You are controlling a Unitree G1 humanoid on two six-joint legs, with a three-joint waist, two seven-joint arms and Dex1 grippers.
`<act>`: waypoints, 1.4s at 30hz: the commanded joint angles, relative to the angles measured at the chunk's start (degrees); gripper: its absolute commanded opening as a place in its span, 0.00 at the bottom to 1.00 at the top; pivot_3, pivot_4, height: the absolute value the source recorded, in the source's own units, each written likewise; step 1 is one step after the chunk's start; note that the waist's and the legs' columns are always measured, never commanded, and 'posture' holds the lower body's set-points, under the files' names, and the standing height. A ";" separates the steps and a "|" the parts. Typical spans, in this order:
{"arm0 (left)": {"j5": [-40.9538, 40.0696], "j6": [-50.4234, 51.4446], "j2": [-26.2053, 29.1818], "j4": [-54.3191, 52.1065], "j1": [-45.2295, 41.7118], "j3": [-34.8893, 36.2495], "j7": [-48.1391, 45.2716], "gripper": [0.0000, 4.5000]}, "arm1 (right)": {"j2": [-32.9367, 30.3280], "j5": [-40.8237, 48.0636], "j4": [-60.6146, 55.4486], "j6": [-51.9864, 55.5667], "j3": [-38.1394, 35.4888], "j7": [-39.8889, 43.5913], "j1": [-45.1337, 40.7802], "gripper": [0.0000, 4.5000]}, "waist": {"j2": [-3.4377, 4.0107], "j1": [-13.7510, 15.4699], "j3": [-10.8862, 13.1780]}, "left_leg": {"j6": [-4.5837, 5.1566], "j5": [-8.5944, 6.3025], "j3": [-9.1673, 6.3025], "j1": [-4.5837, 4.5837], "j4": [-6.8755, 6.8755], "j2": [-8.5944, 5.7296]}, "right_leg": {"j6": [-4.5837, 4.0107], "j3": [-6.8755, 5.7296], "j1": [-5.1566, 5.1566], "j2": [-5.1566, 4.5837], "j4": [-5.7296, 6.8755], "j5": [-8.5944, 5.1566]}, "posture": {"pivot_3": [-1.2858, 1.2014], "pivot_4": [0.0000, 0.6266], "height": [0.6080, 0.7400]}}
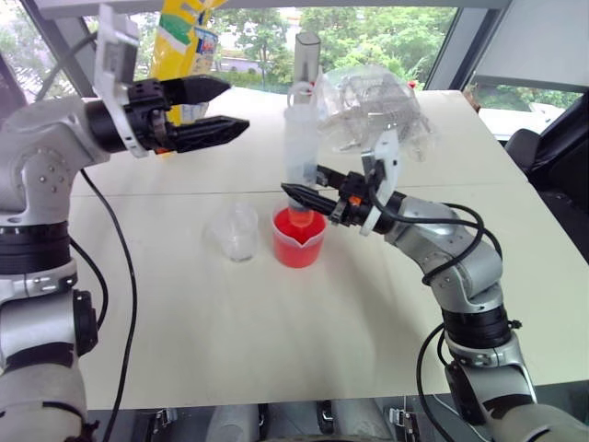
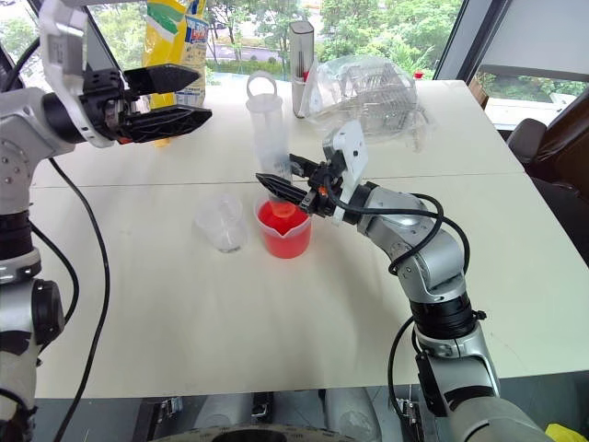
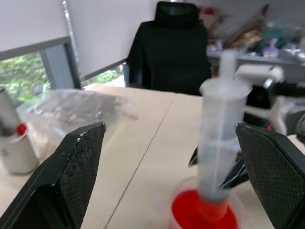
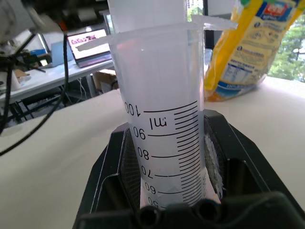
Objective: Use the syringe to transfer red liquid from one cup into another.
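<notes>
Large clear syringe (image 1: pixel 299 152), upright, graduated barrel, red-orange liquid in lower end, held above red liquid (image 1: pixel 296 241) in spouted beaker (image 1: pixel 297 247) mid-worktop. Small plain clear cup (image 1: pixel 236 231), upright, just left of beaker, apart from it.
</notes>
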 commanded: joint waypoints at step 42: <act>-8.91 5.39 9.52 -7.92 2.14 10.37 5.11 0.99 | 16.23 -9.39 26.18 -15.83 9.94 8.91 -12.54 0.32 | -0.09 -0.34 -0.02 | -0.01 0.00 0.05 -0.03 0.00 0.00 | 0.00 -0.01 -0.08 -0.07 0.03 0.00 | 0.52 0.24 1.00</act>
